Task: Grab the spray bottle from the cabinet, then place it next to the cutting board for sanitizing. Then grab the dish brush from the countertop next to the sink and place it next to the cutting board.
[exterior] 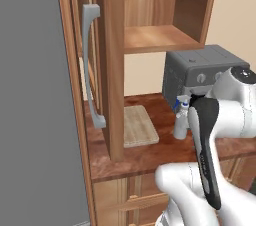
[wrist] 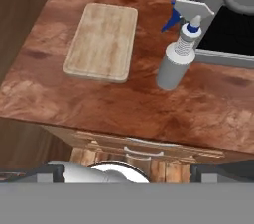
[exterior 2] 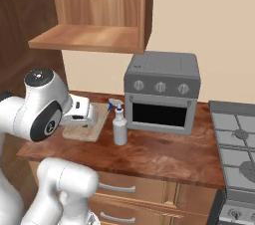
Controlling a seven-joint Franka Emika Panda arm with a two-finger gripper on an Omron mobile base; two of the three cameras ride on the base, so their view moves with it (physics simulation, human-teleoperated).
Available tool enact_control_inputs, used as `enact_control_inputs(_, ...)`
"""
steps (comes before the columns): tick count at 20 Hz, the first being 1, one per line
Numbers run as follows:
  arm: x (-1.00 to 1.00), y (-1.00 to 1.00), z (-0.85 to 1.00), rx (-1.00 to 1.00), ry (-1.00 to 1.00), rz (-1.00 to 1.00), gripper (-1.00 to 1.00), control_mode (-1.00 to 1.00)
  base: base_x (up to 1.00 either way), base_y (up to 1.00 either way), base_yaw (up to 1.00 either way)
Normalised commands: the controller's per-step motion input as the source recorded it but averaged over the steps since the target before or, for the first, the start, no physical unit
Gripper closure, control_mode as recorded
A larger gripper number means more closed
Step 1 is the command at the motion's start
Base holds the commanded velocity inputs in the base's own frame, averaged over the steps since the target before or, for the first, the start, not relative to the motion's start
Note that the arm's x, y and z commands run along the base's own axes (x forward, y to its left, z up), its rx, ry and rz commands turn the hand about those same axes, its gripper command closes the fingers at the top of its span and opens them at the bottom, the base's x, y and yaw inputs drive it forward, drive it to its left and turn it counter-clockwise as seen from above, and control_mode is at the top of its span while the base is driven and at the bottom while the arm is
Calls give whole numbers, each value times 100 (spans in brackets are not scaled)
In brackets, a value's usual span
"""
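Slim grey spray bottle with white neck and blue trigger (wrist: 174, 64) stands upright on the glossy reddish-brown countertop (wrist: 124, 114), near the pale wooden cutting board (wrist: 101, 41) and close in front of the grey toaster oven (exterior 2: 162, 92). Gripper (exterior 2: 88, 113) is spread wide, holding nothing. Bottle looks light, rigid and smooth, likely tippy; best gripped around the body below the neck.

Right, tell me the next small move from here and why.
Probably draw the arm back and turn toward the sink for the dish brush. The spray bottle already stands upright on the countertop, beside the cutting board and apart from it, just in front of the toaster oven. The gripper hangs open above the counter, its fingers holding nothing.
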Motion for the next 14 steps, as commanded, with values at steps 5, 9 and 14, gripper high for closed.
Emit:
enact_control_inputs(5,-31,11,15,-4,-11,-3,-100,100,-60,0,-11)
enact_control_inputs(9,0,0,0,0,0,0,-100,100,-100,-29,-25)
enact_control_inputs(14,0,0,0,0,0,0,-100,100,-62,-99,-21)
